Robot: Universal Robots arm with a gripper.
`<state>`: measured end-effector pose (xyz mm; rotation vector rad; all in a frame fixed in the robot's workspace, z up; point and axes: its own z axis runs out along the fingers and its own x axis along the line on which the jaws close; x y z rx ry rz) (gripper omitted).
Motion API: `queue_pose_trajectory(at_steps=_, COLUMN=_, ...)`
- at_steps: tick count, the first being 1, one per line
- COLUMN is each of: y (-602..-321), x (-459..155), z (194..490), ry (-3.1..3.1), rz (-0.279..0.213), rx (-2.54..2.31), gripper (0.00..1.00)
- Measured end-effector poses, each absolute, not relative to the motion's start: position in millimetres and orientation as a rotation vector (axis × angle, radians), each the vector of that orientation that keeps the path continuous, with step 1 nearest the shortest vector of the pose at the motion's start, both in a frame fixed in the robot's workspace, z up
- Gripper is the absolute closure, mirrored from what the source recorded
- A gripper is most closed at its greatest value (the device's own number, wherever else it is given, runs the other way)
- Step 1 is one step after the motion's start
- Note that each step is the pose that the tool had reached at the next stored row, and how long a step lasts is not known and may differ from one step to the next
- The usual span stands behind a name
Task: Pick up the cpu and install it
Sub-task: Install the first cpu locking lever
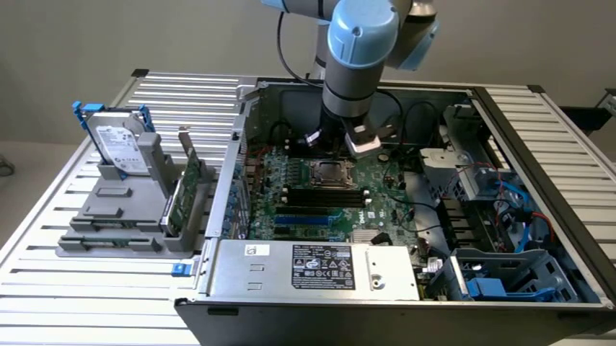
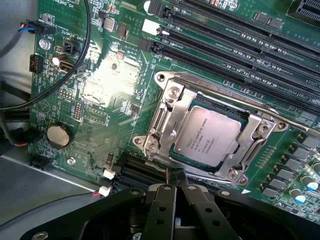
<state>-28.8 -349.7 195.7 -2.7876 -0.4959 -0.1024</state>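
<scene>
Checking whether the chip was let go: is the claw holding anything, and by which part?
Nothing is held. The claw is shut and empty, just beside the socket frame, while the cpu lies flat in the socket.

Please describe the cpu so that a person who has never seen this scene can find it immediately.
Look inside the open computer case, at the green motherboard. The cpu lies in the metal-framed socket beside the black memory slots. It is the only flat square chip with a dull silver printed top.

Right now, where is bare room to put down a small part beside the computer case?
Free: the slatted table in front of the grey holder, and the slats behind the hard drive. Crowded: the motherboard around the cpu, where the hand hovers.
</scene>
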Motion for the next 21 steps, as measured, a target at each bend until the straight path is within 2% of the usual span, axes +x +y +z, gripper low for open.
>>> queue_pose_trajectory(at_steps=21, y=-349.7, x=-34.2, z=203.7, ry=-0.496, rz=-0.087, rx=-2.799, gripper=0.89)
